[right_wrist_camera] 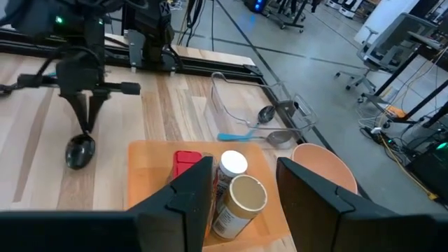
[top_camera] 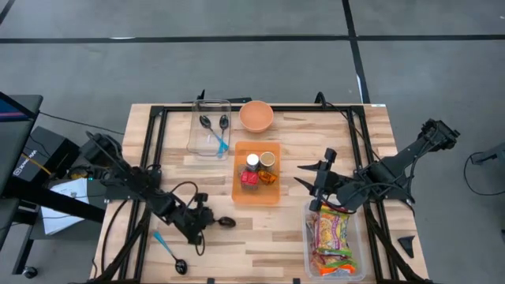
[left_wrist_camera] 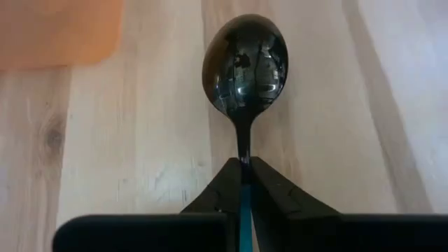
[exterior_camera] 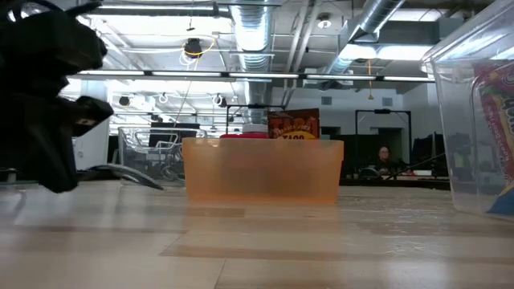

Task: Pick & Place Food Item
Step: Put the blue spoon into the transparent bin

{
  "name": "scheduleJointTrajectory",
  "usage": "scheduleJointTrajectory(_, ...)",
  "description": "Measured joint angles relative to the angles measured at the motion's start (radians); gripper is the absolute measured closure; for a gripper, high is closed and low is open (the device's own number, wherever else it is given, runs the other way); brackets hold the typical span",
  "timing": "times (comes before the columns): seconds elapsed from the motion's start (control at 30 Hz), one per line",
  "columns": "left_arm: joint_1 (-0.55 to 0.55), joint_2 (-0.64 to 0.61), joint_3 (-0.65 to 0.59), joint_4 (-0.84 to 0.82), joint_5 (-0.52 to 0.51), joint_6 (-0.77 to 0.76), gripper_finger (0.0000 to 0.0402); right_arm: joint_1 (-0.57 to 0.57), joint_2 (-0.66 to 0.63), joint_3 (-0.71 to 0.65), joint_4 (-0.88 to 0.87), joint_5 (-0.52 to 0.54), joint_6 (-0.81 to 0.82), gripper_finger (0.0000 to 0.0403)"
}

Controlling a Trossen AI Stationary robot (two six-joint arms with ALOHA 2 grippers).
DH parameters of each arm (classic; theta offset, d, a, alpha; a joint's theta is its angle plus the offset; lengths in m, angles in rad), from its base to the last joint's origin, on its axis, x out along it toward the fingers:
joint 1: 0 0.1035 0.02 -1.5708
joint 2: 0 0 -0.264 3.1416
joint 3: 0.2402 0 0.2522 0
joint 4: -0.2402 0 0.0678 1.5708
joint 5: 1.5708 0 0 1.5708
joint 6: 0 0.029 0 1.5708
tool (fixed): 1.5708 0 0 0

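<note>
My left gripper (top_camera: 207, 220) is shut on a black spoon (top_camera: 225, 222) with a teal handle, near the table's front left, just left of the orange tray's (top_camera: 239, 195) near end. The spoon's bowl (left_wrist_camera: 245, 63) shows ahead of the fingers. The orange tray holds a red packet (top_camera: 249, 178) and two small jars (top_camera: 268, 160). My right gripper (top_camera: 313, 179) is open and empty to the right of the tray, above the table. A clear bin (top_camera: 335, 241) of snack packets stands at the front right. My left gripper pinches the spoon's teal handle (left_wrist_camera: 244, 192), close behind the neck, between its two fingertips. The fingers lie along the handle, and the bowl sticks out ahead toward the table's right. The bowl (right_wrist_camera: 79, 151) hangs low at the table top; whether it touches, I cannot tell.
A second teal-handled spoon (top_camera: 169, 252) lies at the front left. A clear bin (top_camera: 210, 126) with two spoons and an orange bowl (top_camera: 256, 115) stand at the far side. Black frame rails run along both table sides. Bare wood lies between the tray and the near edge.
</note>
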Motion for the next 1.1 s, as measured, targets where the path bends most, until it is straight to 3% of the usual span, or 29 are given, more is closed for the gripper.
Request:
scheduleJointTrajectory(0.27,-0.006,-0.150,0.000,0.028,0.027,0.052,0.0397,0.000,0.000,0.000,-0.006,0.000,0.000,0.0249)
scheduleJointTrajectory(0.37,-0.006,-0.226,0.001,0.088,-0.031,0.096,0.0397,0.000,0.000,0.000,-0.006,0.000,0.000,0.0249)
scheduleJointTrajectory(0.47,0.010,-0.285,0.001,0.151,-0.161,0.122,0.0397,0.000,0.000,0.000,-0.006,0.000,0.000,0.0249)
scheduleJointTrajectory(0.6,0.047,-0.328,-0.003,0.237,-0.441,0.127,0.0397,0.006,0.000,0.000,-0.009,0.000,0.000,0.0249)
scheduleJointTrajectory(0.73,0.098,-0.332,-0.084,0.469,-0.714,0.129,0.0397,0.017,0.000,0.000,-0.016,0.000,0.000,0.0249)
scheduleJointTrajectory(0.87,0.225,-0.332,-0.222,0.794,-0.856,0.126,0.0397,0.028,0.000,0.000,-0.019,0.003,0.000,0.0249)
scheduleJointTrajectory(0.93,0.317,-0.331,-0.300,0.998,-0.835,0.129,0.0397,0.028,0.000,0.000,-0.020,0.003,-0.001,0.0249)
scheduleJointTrajectory(1.1,0.554,-0.320,-0.437,1.471,-0.563,0.124,0.0397,0.025,0.000,0.000,-0.021,0.004,-0.016,0.0249)
